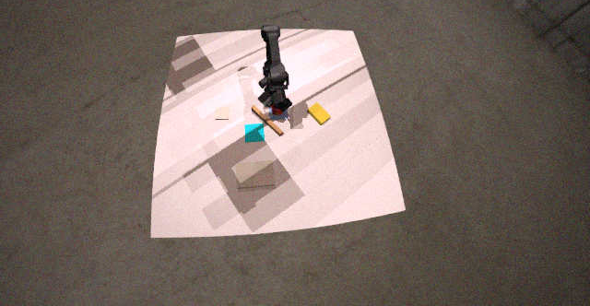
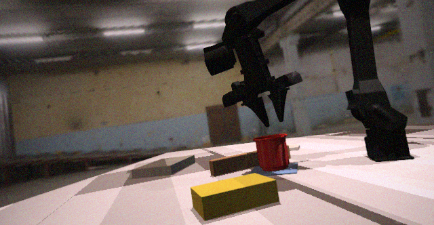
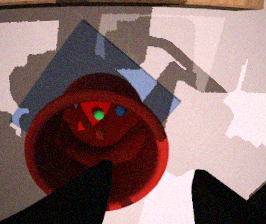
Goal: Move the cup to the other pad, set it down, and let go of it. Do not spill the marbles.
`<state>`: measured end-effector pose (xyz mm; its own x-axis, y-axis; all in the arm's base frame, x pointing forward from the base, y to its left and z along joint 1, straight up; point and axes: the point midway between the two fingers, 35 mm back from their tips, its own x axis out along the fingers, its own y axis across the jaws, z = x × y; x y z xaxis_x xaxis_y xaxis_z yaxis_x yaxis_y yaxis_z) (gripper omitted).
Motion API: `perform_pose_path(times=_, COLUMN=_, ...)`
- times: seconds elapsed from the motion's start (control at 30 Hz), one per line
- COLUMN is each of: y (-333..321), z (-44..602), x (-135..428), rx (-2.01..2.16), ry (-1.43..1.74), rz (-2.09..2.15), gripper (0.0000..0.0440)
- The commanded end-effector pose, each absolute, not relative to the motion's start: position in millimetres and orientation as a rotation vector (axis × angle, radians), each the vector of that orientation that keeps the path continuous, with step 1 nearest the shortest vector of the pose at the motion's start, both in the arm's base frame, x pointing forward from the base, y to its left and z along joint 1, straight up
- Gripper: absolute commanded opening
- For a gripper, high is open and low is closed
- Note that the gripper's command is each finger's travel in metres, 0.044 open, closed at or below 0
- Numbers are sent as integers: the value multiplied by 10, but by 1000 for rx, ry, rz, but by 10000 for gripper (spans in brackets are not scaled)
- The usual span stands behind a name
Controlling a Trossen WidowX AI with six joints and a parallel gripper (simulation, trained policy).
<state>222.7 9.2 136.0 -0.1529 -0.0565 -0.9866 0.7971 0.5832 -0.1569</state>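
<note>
The red cup (image 1: 277,111) (image 2: 272,154) (image 3: 39,150) stands upright on the blue pad (image 2: 292,168) (image 3: 54,85). In the wrist view a green marble (image 3: 98,115) and a blue marble (image 3: 120,111) lie inside it; other dark shapes there are unclear. The cyan pad (image 1: 253,133) is bare, beyond the wooden bar from the cup. My gripper (image 2: 274,123) (image 3: 152,174) is partly open and empty, pointing down just above the cup's rim. In the wrist view one finger overlaps the cup's near rim and the other is right of the cup. The arm partly covers the cup in the top view.
A wooden bar (image 1: 259,112) (image 2: 234,163) (image 3: 134,2) lies between the two pads. A yellow block (image 1: 319,113) (image 2: 234,198) lies on the cup's other side. A large beige slab (image 1: 255,174) (image 2: 152,167) and a small beige piece (image 1: 222,112) lie farther off.
</note>
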Motion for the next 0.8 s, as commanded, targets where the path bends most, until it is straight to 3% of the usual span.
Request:
perform_pose_path(times=0.0, y=91, z=1246, x=2209, rx=633, ry=1561, rz=-865, gripper=170)
perform_pose_path(times=0.67, y=115, z=666, x=2138, rx=553, ry=1607, rz=-837, gripper=165)
perform_pose_path(times=0.77, y=119, z=588, x=2128, rx=538, ry=1612, rz=-816, gripper=125)
